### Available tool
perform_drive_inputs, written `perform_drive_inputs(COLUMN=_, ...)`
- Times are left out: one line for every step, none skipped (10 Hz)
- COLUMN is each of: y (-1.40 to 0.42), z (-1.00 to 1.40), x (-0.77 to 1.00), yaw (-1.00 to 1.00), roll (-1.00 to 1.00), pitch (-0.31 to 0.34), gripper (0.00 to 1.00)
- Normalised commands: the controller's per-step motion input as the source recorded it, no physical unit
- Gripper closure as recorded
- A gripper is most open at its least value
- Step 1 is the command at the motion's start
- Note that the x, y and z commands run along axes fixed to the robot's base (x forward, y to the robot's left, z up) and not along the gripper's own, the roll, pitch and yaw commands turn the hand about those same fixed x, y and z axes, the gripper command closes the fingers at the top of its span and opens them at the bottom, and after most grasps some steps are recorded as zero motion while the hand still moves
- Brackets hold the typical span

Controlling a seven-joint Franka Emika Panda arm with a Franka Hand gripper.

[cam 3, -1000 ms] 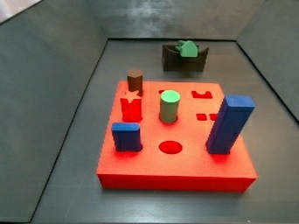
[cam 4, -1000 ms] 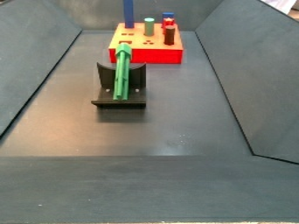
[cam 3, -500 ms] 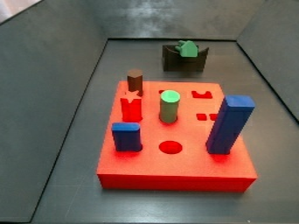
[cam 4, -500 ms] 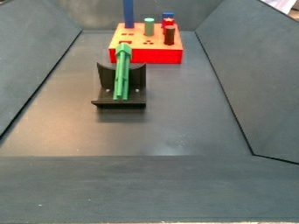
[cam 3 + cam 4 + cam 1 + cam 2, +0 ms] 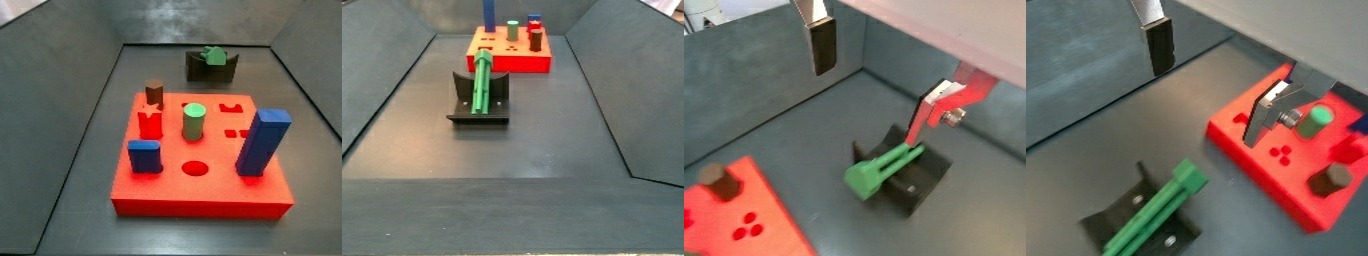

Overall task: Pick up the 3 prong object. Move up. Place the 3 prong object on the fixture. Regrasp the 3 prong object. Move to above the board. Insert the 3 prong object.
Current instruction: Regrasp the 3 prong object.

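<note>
Jaws (image 5: pixel 878 75) spread, empty, above peg (image 5: pixel 885 168) lying in fixture (image 5: pixel 914 182). Regrasp next: descend centred, straddle peg squarely near midlength, close without pushing it from notch.

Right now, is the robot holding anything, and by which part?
Nothing. The end effector is open above the green peg, which lies on the fixture.

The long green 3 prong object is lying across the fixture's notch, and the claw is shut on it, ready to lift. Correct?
Not quite. The 3 prong object does lie in the fixture, but the claw is open and apart from it, holding nothing; both wrist views show its fingers spread wide with the peg free of them.
</note>
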Motion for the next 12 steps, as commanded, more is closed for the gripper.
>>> perform_drive_inputs(y=-0.01, z=0.01, x=0.00, yaw=0.03, roll=1.00, pitch=0.017, gripper=0.00)
perform_drive_inputs(y=-0.02, z=0.01, x=0.00, yaw=0.03, roll=1.00, pitch=0.025, gripper=0.00)
perform_drive_inputs(y=-0.02, z=0.01, x=0.01, yaw=0.03, roll=1.00, pitch=0.029, gripper=0.00)
perform_drive_inputs(y=-0.02, z=0.00, x=0.02, yaw=0.03, roll=1.00, pitch=0.040, gripper=0.00)
perform_drive_inputs(y=-0.02, z=0.00, x=0.04, yaw=0.04, roll=1.00, pitch=0.048, gripper=0.00)
perform_drive_inputs(y=-0.03, z=0.00, x=0.06, yaw=0.04, roll=1.00, pitch=0.065, gripper=0.00)
perform_drive_inputs(y=-0.03, z=0.00, x=0.07, yaw=0.05, roll=1.00, pitch=0.082, gripper=0.00)
perform_drive_inputs(y=-0.03, z=0.00, x=0.09, yaw=0.06, roll=1.00, pitch=0.111, gripper=0.00)
perform_drive_inputs(y=-0.04, z=0.00, x=0.09, yaw=0.07, roll=1.00, pitch=0.127, gripper=0.00)
perform_drive_inputs(y=-0.04, z=0.00, x=0.09, yaw=0.10, roll=1.00, pitch=0.172, gripper=0.00)
perform_drive_inputs(y=-0.04, z=0.00, x=0.09, yaw=0.13, roll=1.00, pitch=0.190, gripper=0.00)
perform_drive_inputs(y=-0.04, z=-0.01, x=0.10, yaw=0.16, roll=0.81, pitch=0.191, gripper=0.00)
